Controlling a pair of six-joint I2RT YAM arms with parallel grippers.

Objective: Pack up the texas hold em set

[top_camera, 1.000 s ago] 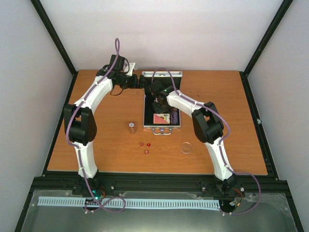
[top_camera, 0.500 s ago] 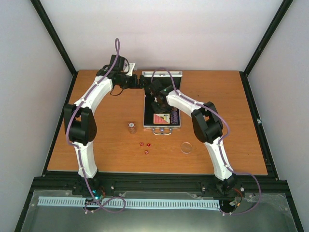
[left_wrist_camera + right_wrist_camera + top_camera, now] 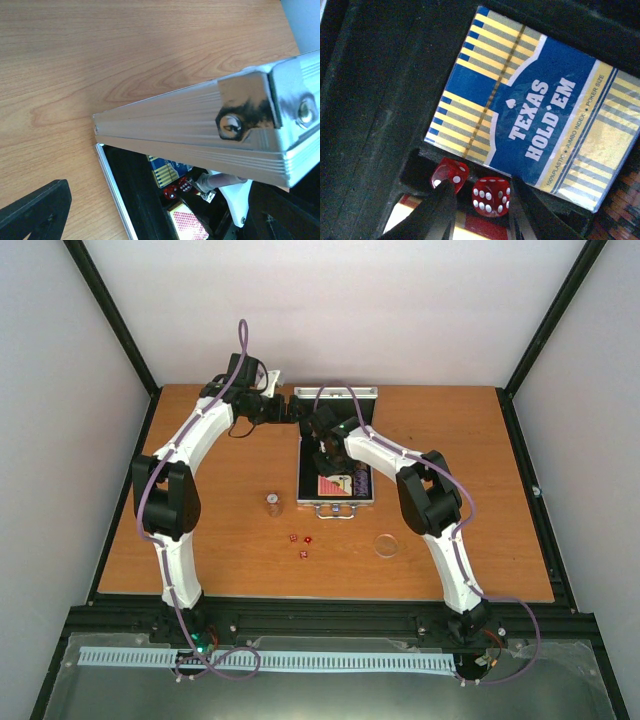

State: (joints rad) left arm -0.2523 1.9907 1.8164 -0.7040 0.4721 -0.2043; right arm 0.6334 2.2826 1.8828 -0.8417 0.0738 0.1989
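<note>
- Right wrist view shows the right hand inside the case, its two fingers a little apart and flanking a red die; the die seems to lie loose in its pocket rather than pinched
- A second red die sits just beside the first in the same small pocket, against the edge of the blue card deck
- The red-backed deck lies in the case too, nearer the front wall
- The left hand is at the left corner of the raised lid, apparently keeping it up; I cannot tell whether its fingers are clamped on the lid or only resting against it
- Packed so far, by my reading: both decks, two dice and some chips
- Out on the counter: a chip stack left of the case, three more dice in a loose cluster in front of it, and the clear round disc to the right of those
- Chips already fill part of the case, as seen from above
- Roughly half done, I judge; after the loose pieces go in, the lid needs lowering and latching
</note>
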